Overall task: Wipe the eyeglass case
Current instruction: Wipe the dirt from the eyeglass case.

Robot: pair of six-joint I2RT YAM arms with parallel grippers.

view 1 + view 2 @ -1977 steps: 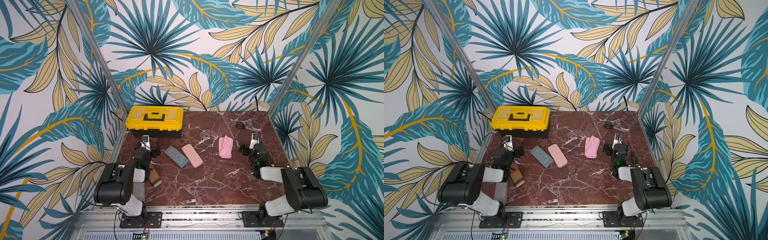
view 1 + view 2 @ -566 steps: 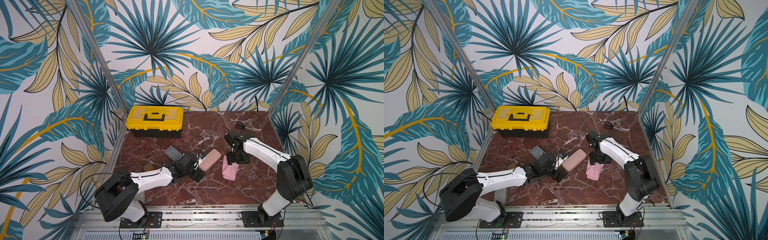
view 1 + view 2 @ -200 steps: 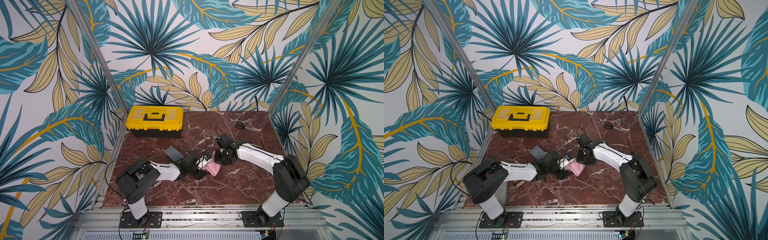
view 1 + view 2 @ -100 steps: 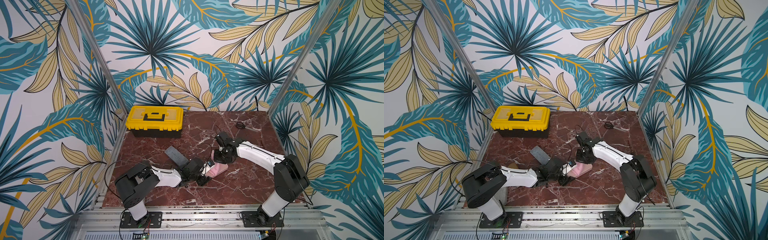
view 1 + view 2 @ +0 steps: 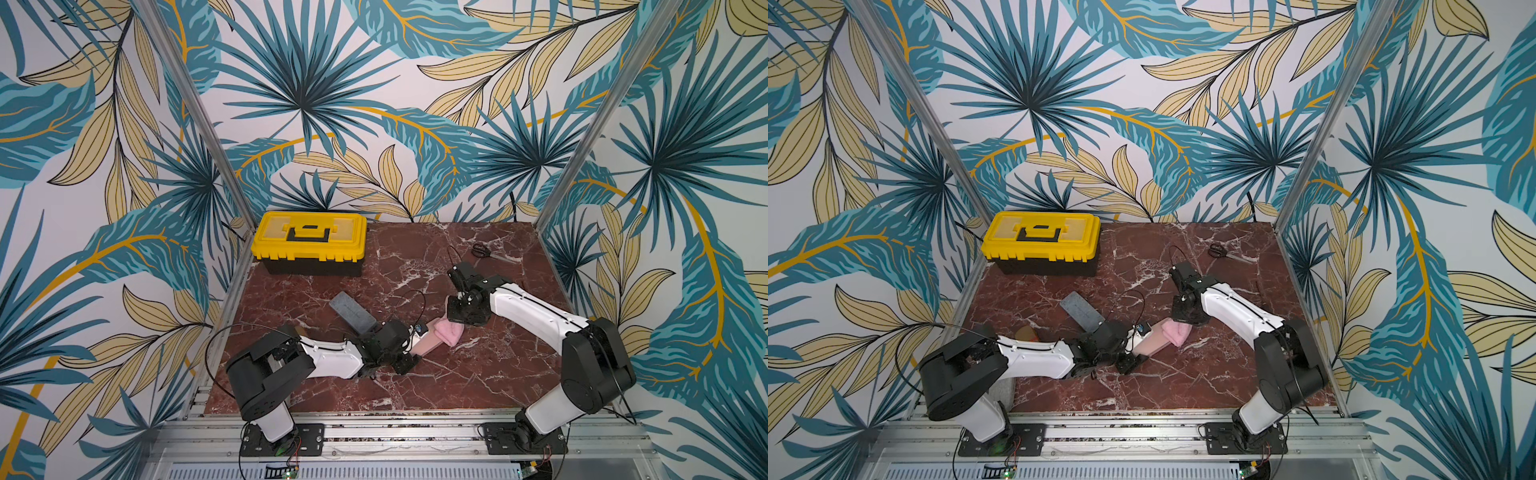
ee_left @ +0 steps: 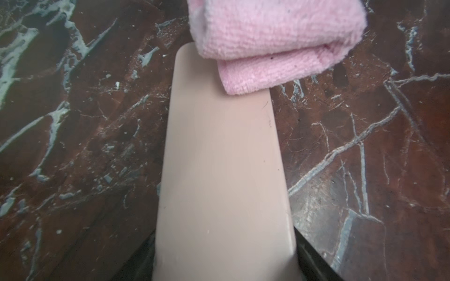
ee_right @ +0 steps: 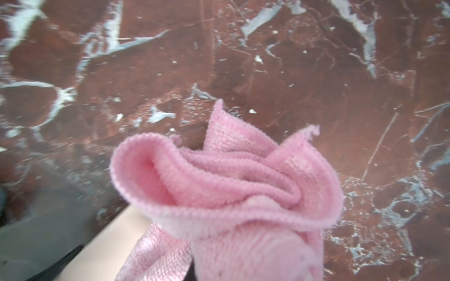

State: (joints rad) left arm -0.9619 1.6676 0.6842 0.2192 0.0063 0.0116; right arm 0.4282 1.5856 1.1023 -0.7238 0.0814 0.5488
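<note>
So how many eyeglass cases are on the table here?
2. The beige case sits mid-table, one end in the left gripper, the pink cloth on its other end. The grey case lies flat just behind it. The closed yellow toolbox could hide more.

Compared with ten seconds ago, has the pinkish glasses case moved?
Yes. The glasses case, gripped by the left end effector, now lies farther from the yellow toolbox, nearer the table's front edge.
</note>
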